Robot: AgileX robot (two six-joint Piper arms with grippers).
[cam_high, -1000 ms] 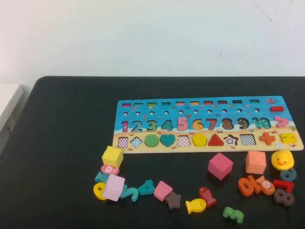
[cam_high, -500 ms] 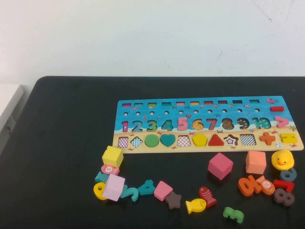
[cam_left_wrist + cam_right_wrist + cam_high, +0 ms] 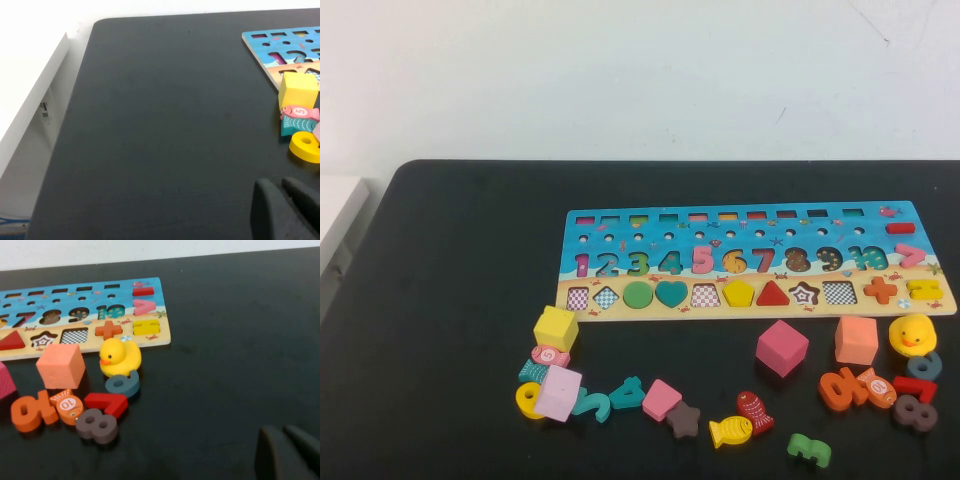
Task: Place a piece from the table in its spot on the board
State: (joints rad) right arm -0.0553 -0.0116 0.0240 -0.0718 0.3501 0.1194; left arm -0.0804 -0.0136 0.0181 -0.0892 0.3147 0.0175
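The board [image 3: 750,262] lies flat on the black table [image 3: 450,300], toward the far right. Its number row is mostly empty. In the shape row the circle, heart, pentagon, triangle and plus are in place, while four slots show only a checkered bottom and the star slot has a checkered middle.

Near the board lie the loose pieces. There are four cubes: the yellow cube [image 3: 556,328], the lilac cube [image 3: 559,393], the magenta cube [image 3: 782,347] and the peach cube [image 3: 857,339]. One brown star [image 3: 683,419], one pink square tile [image 3: 661,399], one yellow fish [image 3: 731,431], one red fish [image 3: 756,411], one green 3 [image 3: 809,449] and one yellow duck [image 3: 912,335] lie among several loose numbers.

The table left of the board and pieces is bare up to its left edge.

The left gripper [image 3: 282,197] hangs over the near left of the table, its fingers pressed together. The right gripper [image 3: 282,442] hangs over the near right, also pressed together, holding nothing.
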